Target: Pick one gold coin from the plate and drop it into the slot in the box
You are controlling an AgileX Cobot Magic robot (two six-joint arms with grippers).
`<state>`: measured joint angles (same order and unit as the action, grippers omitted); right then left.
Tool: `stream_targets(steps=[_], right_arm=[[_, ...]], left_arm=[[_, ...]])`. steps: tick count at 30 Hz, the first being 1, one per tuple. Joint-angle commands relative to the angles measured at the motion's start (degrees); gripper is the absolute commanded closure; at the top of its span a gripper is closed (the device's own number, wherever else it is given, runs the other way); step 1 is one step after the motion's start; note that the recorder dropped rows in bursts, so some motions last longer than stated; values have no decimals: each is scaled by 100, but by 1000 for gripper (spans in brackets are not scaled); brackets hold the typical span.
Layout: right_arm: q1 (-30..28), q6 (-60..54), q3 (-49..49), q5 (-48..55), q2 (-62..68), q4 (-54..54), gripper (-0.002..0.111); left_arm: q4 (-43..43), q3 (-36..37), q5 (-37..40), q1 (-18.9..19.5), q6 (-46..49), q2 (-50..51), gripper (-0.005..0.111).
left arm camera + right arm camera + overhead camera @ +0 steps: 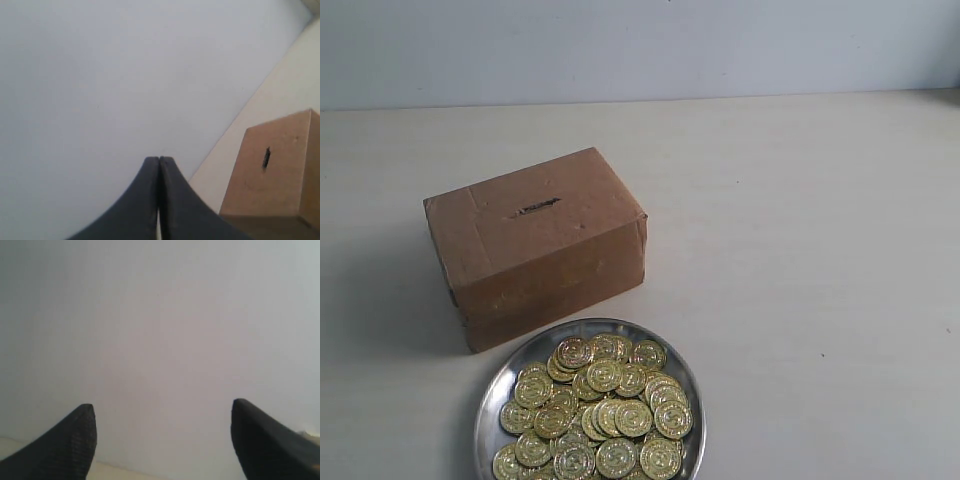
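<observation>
Exterior view: plate [592, 326] heaped with gold coins [605, 410] at near edge, box [535, 250] just behind it, box slot [536, 208] in its top face | left wrist view: left gripper [159, 160] tips pressed together, holding nothing | right wrist view: right gripper [163, 406] spread wide, empty

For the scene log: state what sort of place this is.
Probably a staged robot test bench: a pale table against a blank wall, holding a slotted cardboard box and a metal plate heaped with gold coins.
</observation>
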<state>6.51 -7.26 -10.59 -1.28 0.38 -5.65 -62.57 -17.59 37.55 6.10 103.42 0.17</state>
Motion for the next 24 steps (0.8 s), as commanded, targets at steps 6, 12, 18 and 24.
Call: stream_targets(steps=[6, 12, 18, 24], right_arm=[[-21, -20, 596, 222, -38, -39, 37], [-21, -20, 596, 222, -38, -39, 37], [-21, -20, 596, 222, -38, -39, 37], [-21, -20, 596, 222, -38, -39, 37]], left_arm=[[4501, 70, 74, 75, -29, -17, 107], [4599, 508, 163, 75, -39, -17, 107], [5215, 508, 186, 75, -39, -17, 107], [5759, 1031, 2, 75, -39, -17, 107]])
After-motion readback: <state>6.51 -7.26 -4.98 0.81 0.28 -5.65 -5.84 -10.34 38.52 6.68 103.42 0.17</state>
